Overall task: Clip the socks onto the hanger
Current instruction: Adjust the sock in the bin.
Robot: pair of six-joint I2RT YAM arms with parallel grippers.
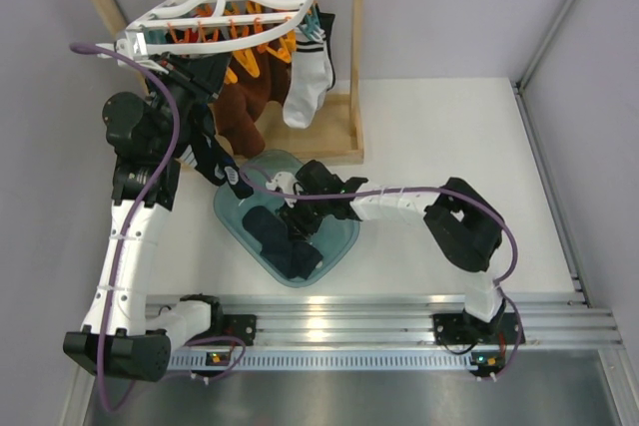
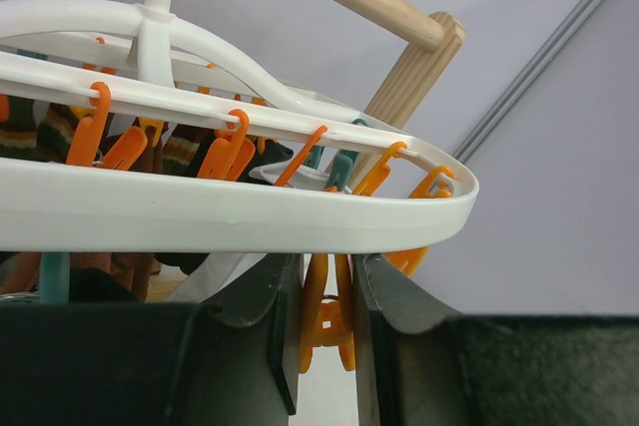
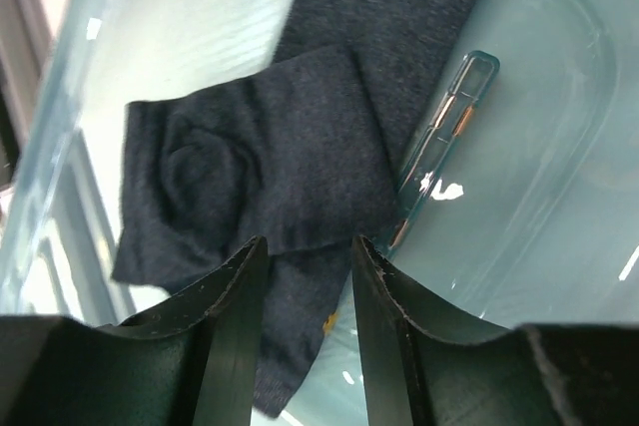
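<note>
The hanger hangs by its hook from a wooden rack at the far side of the bench. The left tool is raised to the hanger's rim, its fingers clamped on an orange clip dangling just beneath. Below and nearer than the hanger, dark socks lie heaped in a clear bluish tub. The right tool is lowered into that tub, its fingers apart at the edge of a folded sock. A white sock and a brown sock hang under the hanger.
</note>
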